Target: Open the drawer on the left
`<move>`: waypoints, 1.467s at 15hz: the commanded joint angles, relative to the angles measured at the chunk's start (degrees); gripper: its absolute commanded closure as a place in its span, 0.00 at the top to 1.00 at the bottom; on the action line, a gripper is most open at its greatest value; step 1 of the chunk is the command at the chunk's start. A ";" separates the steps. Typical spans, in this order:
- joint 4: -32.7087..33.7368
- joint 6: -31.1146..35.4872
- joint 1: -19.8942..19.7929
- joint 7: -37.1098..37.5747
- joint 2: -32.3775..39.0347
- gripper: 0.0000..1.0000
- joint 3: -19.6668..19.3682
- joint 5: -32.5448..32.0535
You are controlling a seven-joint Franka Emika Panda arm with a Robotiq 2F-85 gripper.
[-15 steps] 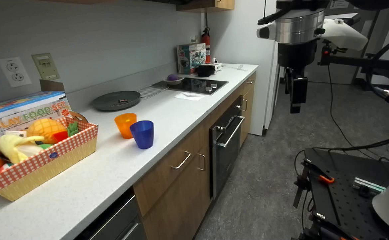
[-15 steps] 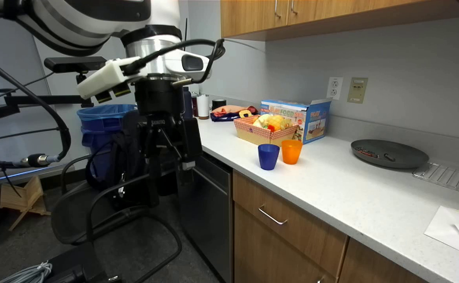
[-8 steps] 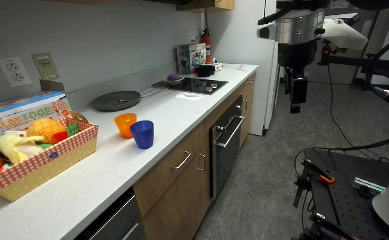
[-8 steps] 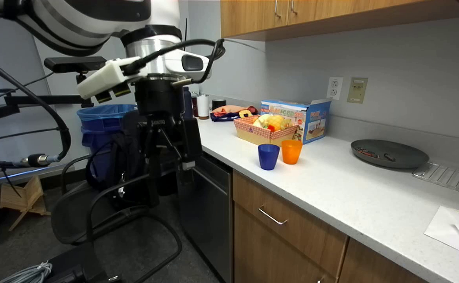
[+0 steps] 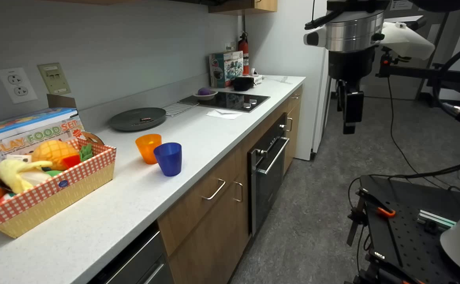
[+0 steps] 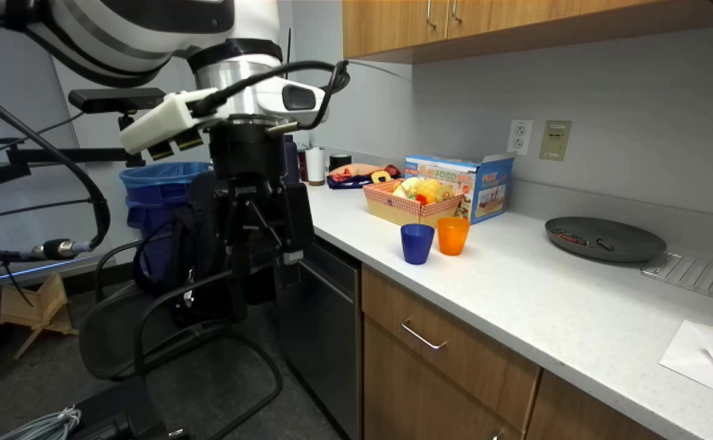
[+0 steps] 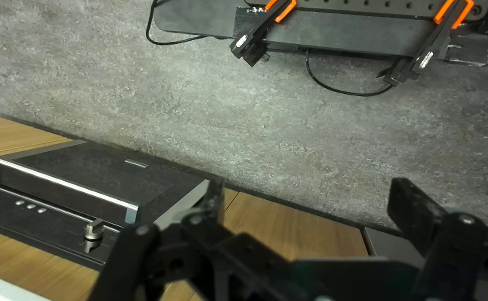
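Closed drawer (image 6: 457,357) ahead of and below a spread gripper (image 7: 308,190)

The wall (image 6: 588,85) is fronted by the counter (image 6: 545,299), with grey floor (image 5: 312,217) before it. A single arm (image 6: 148,49) is seen, hung above that floor, so no choice of arm arises.

The drawer is set directly under the counter, between the dark steel front (image 6: 325,330) and the oven (image 5: 267,181). Judged closed, its front being in line with the cabinet front (image 6: 417,397) below. Faced outward, away from the wall; long axis level, along the counter edge. Pull line therefore straight out over the floor.

The gripper is pointed down, well apart from the drawer, its fingers (image 7: 411,205) spread wide with nothing held. By judgement, the drawer lies wallward of the fingers and lower; a reach forward and down is called for. In the wrist view brown wood (image 7: 298,221) is seen between the fingers, so little sideways shift is expected.

The silver handle (image 6: 423,337) is mounted level, parallel to the drawer's long axis; not seen in the wrist view. The fingers appear spread roughly along that same line, so a wrist turn, or one finger hooked behind the handle, may be needed.
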 commanded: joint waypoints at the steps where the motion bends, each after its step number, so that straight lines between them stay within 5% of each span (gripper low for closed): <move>1: 1.32 0.00 0.69 -0.21 1.68 1.00 -0.88 0.61; 12: 13.47 12.66 1.57 -0.55 21.49 1.00 -2.95 13.00; 22: 19.99 35.48 0.79 1.86 40.41 1.00 -2.95 29.28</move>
